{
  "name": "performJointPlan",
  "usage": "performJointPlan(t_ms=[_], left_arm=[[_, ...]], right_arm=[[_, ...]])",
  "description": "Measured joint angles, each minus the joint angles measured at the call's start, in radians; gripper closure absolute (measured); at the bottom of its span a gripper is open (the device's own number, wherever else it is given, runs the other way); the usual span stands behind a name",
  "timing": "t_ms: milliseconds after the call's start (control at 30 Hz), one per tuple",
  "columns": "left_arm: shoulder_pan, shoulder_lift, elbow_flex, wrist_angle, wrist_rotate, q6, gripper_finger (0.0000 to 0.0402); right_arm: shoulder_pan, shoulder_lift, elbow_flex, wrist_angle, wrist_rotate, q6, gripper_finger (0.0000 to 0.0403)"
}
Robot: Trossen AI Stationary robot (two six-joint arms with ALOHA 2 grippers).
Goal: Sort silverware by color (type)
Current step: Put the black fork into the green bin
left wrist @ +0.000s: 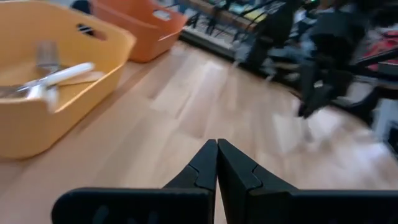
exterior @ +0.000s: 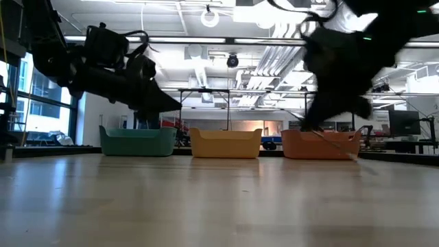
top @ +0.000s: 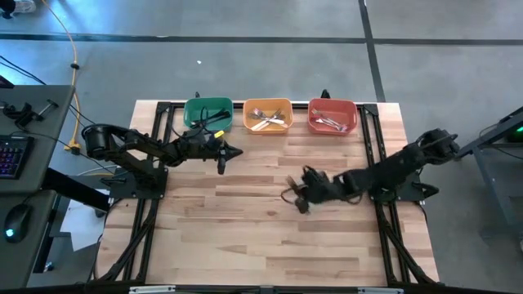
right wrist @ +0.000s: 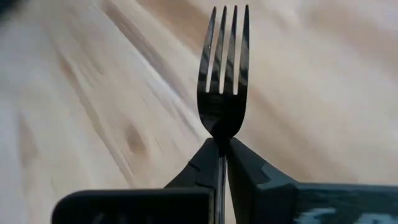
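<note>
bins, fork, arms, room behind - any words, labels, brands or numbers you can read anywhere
None can be read in any view.
Green bin, yellow bin, red bin: no label visible.
Black fork, pinched in the shut right gripper: no marking visible.
Left gripper, shut and empty: no marking visible.
Keyboard beside the table: keys too small to read.
Room behind in the low view: any signs are too small and blurred.

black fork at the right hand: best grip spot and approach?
Pinch the black fork at the narrow neck below the tines, coming from above, across the handle. The right hand is shut on it there; the neck is slim and flat, with the tines sticking out beyond the fingertips.
</note>
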Motion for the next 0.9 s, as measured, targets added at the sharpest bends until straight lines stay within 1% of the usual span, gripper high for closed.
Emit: performJointPlan(t_ms=[100,133,233,333,467,633,733,800,900], left_arm=[[-0.015,0.0,0.015,0.019,0.048,-0.013,0.0394],[-0.023,0.0,0.023,0.019,0.059,-0.013,0.0389],[-0.056,0.001,0.059,0.018,0.061,-0.013,0.0369],[-0.093,0.001,0.101,0.018,0.06,0.006,0.034],[-0.126,0.001,0.159,0.018,0.06,0.024,0.0292],[-0.148,0.002,0.224,0.016,0.065,0.023,0.0239],[-0.163,0.018,0.258,0.013,0.07,0.04,0.0222],[-0.172,0.037,0.293,0.016,0.072,0.047,0.0217],[-0.183,0.075,0.348,0.018,0.108,0.049,0.0216]], right_arm=[[-0.113,0.0,0.0,0.205,-0.014,-0.27,0.0401],[-0.153,0.0,0.0,0.279,-0.038,-0.353,0.0401],[-0.258,0.0,0.0,0.513,-0.167,-0.563,0.0402],[-0.341,-0.001,0.003,0.698,-0.331,-0.689,0.0402],[-0.405,-0.001,0.003,0.815,-0.478,-0.768,0.0402],[-0.427,0.0,0.003,0.884,-0.555,-0.829,0.0402],[-0.429,-0.001,0.003,0.916,-0.587,-0.853,0.0403],[-0.429,-0.001,0.003,0.929,-0.594,-0.868,0.0403],[-0.429,-0.001,0.003,0.935,-0.594,-0.882,0.0403]])
